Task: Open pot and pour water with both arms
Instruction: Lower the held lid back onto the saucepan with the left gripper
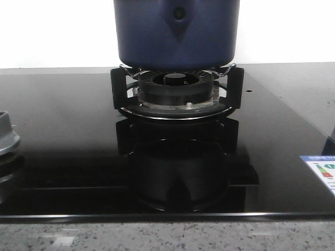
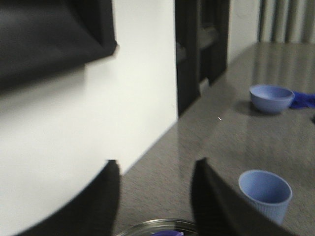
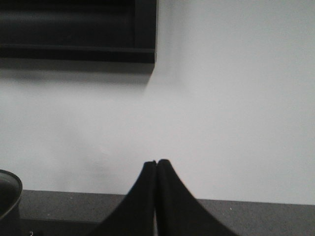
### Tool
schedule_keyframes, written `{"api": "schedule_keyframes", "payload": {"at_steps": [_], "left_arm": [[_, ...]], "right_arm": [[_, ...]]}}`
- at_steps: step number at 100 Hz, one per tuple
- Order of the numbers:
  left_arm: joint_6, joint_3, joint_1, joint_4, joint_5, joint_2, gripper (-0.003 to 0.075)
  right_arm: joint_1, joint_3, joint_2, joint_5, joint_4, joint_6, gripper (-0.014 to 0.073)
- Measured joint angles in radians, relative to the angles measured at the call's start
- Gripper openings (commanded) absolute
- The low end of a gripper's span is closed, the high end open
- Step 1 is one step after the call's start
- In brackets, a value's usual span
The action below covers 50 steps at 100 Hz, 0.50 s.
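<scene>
- Black fingers on both grippers. The left gripper [image 2: 155,196] has its fingers spread wide apart with nothing between them, just grey counter showing through the gap.
- Right gripper [image 3: 156,196] is pinched fully together, tips touching, nothing caught in there as far as I can see.
- Right below the left gripper's fingers there's a curved glassy rim [image 2: 157,227] with a bit of blue under it, cut off by the frame edge. Can't tell what it is exactly.
- Out past the left gripper: a light blue cup [image 2: 266,192] near the right finger, and a blue bowl [image 2: 270,97] farther back on the counter [image 2: 216,132], well apart from each other. Plenty of bare counter between them.
- Right wrist view mostly faces a white wall [image 3: 221,98] with a dark shelf edge up high; a dark rounded rim [image 3: 9,191] pokes in at the side.
- Front view: the navy pot [image 1: 177,34] sits on the black burner [image 1: 175,91], centred on the prongs, its top cut off by the frame.
- Glossy black cooktop [image 1: 63,130] is open on both sides of the burner; a grey knob [image 1: 6,137] sits at the left edge, a sticker [image 1: 322,170] at the right, speckled stone along the front edge.
</scene>
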Motion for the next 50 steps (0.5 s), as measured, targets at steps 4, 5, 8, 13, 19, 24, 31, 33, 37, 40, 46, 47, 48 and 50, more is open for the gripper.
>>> {"api": "schedule_keyframes", "payload": {"at_steps": [4, 5, 8, 13, 19, 24, 31, 33, 37, 40, 46, 47, 48, 50], "left_arm": [[-0.038, 0.012, 0.027, 0.030, -0.002, -0.048, 0.0044], [-0.045, 0.018, 0.032, 0.035, -0.002, -0.056, 0.0028], [-0.070, 0.033, 0.054, 0.062, -0.002, -0.090, 0.0000], [-0.110, 0.068, 0.086, 0.109, -0.005, -0.161, -0.0020], [-0.136, 0.132, 0.121, 0.160, -0.009, -0.235, -0.0020], [-0.151, 0.195, 0.145, 0.186, -0.022, -0.304, -0.0020], [-0.161, 0.301, 0.164, 0.202, -0.061, -0.413, -0.0020], [-0.162, 0.336, 0.167, 0.204, -0.077, -0.447, -0.0020], [-0.165, 0.396, 0.169, 0.209, -0.110, -0.517, -0.0020], [-0.167, 0.458, 0.169, 0.209, -0.132, -0.564, -0.0020], [-0.169, 0.559, 0.170, 0.210, -0.179, -0.667, -0.0020], [-0.169, 0.584, 0.170, 0.209, -0.183, -0.678, -0.0020], [-0.169, 0.596, 0.170, 0.209, -0.192, -0.700, -0.0020], [-0.169, 0.633, 0.172, 0.209, -0.200, -0.722, -0.0020]], "right_arm": [[0.000, 0.000, -0.006, 0.027, 0.000, 0.000, -0.0067], [0.000, 0.000, -0.012, 0.040, 0.000, 0.000, -0.0067], [0.000, 0.000, -0.020, 0.067, 0.000, 0.000, -0.0067], [0.000, 0.000, -0.040, 0.118, 0.000, 0.000, -0.0070], [0.007, 0.000, -0.073, 0.183, 0.000, 0.000, -0.0071], [0.020, 0.000, -0.100, 0.229, 0.000, 0.000, -0.0071], [0.055, 0.000, -0.142, 0.279, 0.002, 0.000, -0.0071], [0.069, 0.000, -0.154, 0.294, 0.003, 0.000, -0.0071], [0.101, 0.000, -0.180, 0.325, 0.004, 0.000, -0.0071], [0.125, 0.000, -0.197, 0.346, 0.006, 0.000, -0.0071], [0.186, 0.000, -0.234, 0.393, 0.006, 0.000, -0.0071], [0.193, 0.000, -0.238, 0.406, 0.006, 0.000, -0.0071], [0.208, 0.000, -0.242, 0.412, 0.008, 0.000, -0.0071], [0.231, 0.000, -0.254, 0.431, 0.008, 0.000, -0.0071]]}}
